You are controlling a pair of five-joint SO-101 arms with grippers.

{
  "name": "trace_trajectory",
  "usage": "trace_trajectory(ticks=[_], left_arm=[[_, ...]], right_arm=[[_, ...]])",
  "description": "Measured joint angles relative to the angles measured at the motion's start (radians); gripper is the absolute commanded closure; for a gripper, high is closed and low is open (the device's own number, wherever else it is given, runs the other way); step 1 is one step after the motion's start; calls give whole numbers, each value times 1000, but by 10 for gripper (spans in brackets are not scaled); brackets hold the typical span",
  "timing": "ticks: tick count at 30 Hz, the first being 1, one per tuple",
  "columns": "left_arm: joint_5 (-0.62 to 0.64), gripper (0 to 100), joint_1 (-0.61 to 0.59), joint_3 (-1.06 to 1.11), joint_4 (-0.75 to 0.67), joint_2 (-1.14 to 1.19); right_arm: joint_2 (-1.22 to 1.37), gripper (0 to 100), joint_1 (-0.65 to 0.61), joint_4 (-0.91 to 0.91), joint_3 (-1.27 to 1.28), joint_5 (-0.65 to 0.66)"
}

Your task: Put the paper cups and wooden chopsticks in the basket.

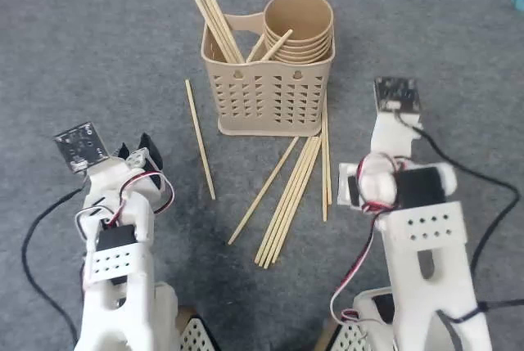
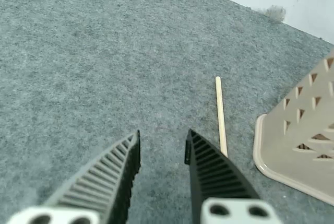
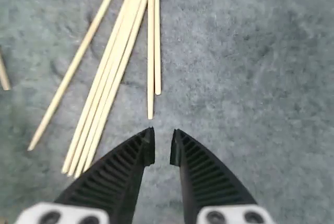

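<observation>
Where the left gripper's (image 2: 162, 148) ribbed black plastic fingers (image 2: 211, 174) stand spread with bare grey felt mat (image 2: 78, 51) between them, one round pale wooden chopstick (image 2: 221, 114) runs straight ahead from behind one fingertip. Just beyond that same finger's outer side sits a rounded corner of the beige plastic basket (image 2: 300, 130), its wall pierced with small triangular holes.

The right gripper (image 3: 162, 140) holds its tapered, ridged fingers (image 3: 206, 177) a narrow gap apart, pinching nothing. A pair (image 3: 154, 41) of straight chopsticks ends just ahead of the tips, lying flat and side by side on the fuzzy mat. A bundle (image 3: 109, 78) of several more fans away at a slant beside one finger, touching one another along their length, with a lone stick (image 3: 73, 72) slanting just apart from them. The basket's smooth base edge lies far ahead of the tips.

From above, the high view adds what sits inside the basket (image 1: 266, 93): brown paper cups (image 1: 299, 20) nested in one stack, tilted at one end, and thin sticks (image 1: 214, 20) leaning out of the other end. It also shows the chopstick (image 1: 200, 138) ahead of the left fingers lying well apart from the bundle (image 1: 286, 200).
</observation>
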Motion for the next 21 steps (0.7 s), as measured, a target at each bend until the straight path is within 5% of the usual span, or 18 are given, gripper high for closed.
trace_trajectory(ticks=[11,21], left_arm=[[0,865,-2,-31,54,28],[0,866,-2,-307,54,465]], right_arm=[[-104,937,130,-549,463,0],[-109,937,158,-879,681,0]])
